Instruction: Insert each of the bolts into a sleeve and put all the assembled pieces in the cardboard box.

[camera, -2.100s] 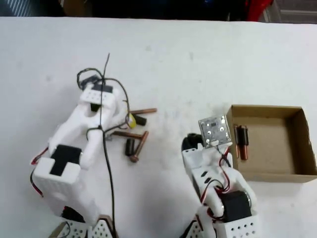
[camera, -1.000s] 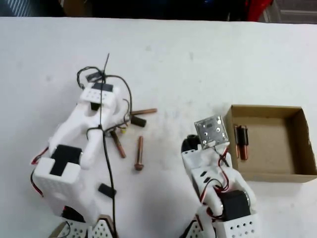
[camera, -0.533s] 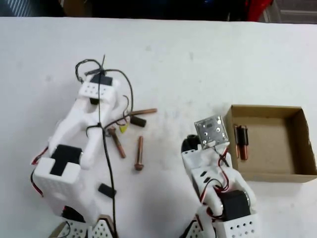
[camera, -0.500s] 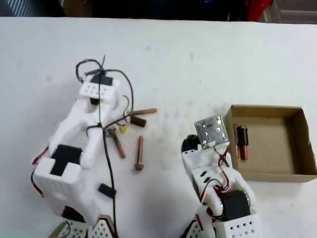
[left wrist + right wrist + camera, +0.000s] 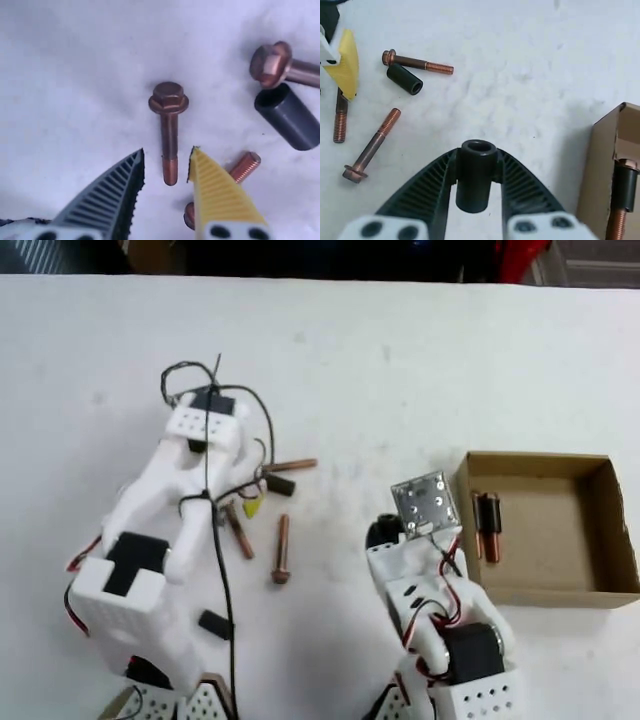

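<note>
My left gripper (image 5: 167, 151) (image 5: 250, 505) is open just above the table, and the threaded end of a copper bolt (image 5: 169, 131) (image 5: 282, 548) lies between its tips. A second bolt (image 5: 244, 167) (image 5: 238, 530) lies partly under the yellow finger (image 5: 215, 192). A third bolt (image 5: 291, 466) (image 5: 280, 65) rests beside a black sleeve (image 5: 278, 484) (image 5: 287, 117). My right gripper (image 5: 476, 156) (image 5: 380, 532) is shut on another black sleeve (image 5: 476, 175), left of the cardboard box (image 5: 530, 592) (image 5: 605, 165). Two assembled pieces lie in the box.
A loose black sleeve (image 5: 215, 623) lies on the white table (image 5: 400, 370) near the left arm's base. A black cable (image 5: 222, 570) runs along the left arm across the bolts' area. The far half of the table is bare.
The cluster of bolts and sleeve by the left gripper has scattered: two bolts lie apart and one black sleeve has landed near the left arm's base. The left arm shifted slightly. The right arm stayed still.
</note>
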Controlling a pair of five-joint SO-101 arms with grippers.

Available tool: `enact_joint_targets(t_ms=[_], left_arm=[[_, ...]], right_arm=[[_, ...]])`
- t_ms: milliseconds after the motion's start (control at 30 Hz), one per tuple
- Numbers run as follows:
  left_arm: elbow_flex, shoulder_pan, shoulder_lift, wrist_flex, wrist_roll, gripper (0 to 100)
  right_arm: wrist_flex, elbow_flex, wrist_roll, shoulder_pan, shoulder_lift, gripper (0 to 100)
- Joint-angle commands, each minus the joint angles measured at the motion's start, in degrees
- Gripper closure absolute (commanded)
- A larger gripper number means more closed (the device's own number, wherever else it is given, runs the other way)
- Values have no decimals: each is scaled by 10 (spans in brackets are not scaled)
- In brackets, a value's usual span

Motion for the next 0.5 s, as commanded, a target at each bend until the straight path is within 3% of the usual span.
enact_joint_targets(t_ms=[0,467], left_arm=[[23,-8,-5,-50,7,831],[60,-41,-3,-90,7,831]], right_arm=[[-2,-6,5,4,-8,981],[-2,-5,5,4,-8,981]])
